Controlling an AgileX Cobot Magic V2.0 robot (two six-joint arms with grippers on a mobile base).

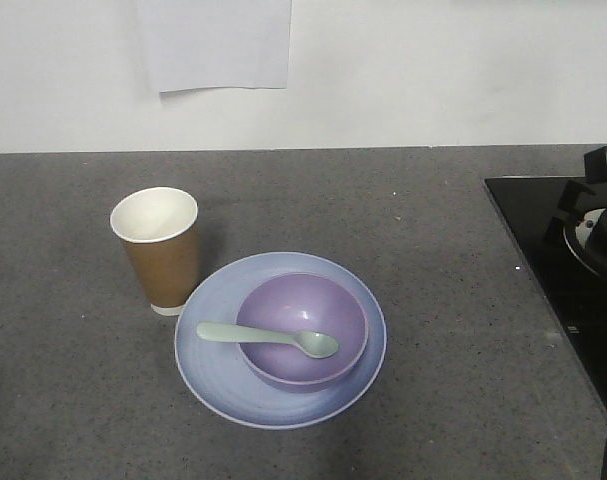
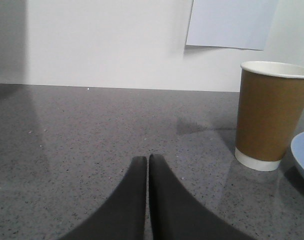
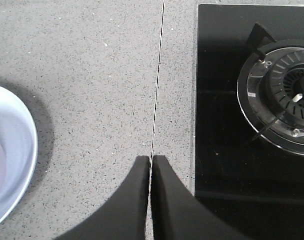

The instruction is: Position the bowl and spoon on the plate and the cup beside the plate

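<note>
Lavender plastic bowl (image 1: 302, 328) sits inside the pale blue plate (image 1: 215, 370), roughly centred, slightly toward the far side. Mint-green spoon (image 1: 268, 339) lies across the bowl, scoop end down inside, handle over the rim on the cup's side. Brown paper cup (image 1: 159, 250) stands upright just beside the plate's edge; the front view does not settle whether base and rim touch. Layout looks complete as the task asks. Left gripper (image 2: 148, 162) hovers low over bare grey countertop (image 1: 443, 230), fingers pressed together, nothing held; cup off to its right. Right gripper (image 3: 151, 161) likewise closed and empty, above the counter seam between plate and black gas hob (image 3: 252, 105). Handling judgement: cup is light, thin-walled, crushable, so take it mid-body with gentle squeeze; bowl and plate are stiff, smooth, likely slippery, so pinch at the rim; spoon is light and flat, best taken by the overhanging handle.
</note>
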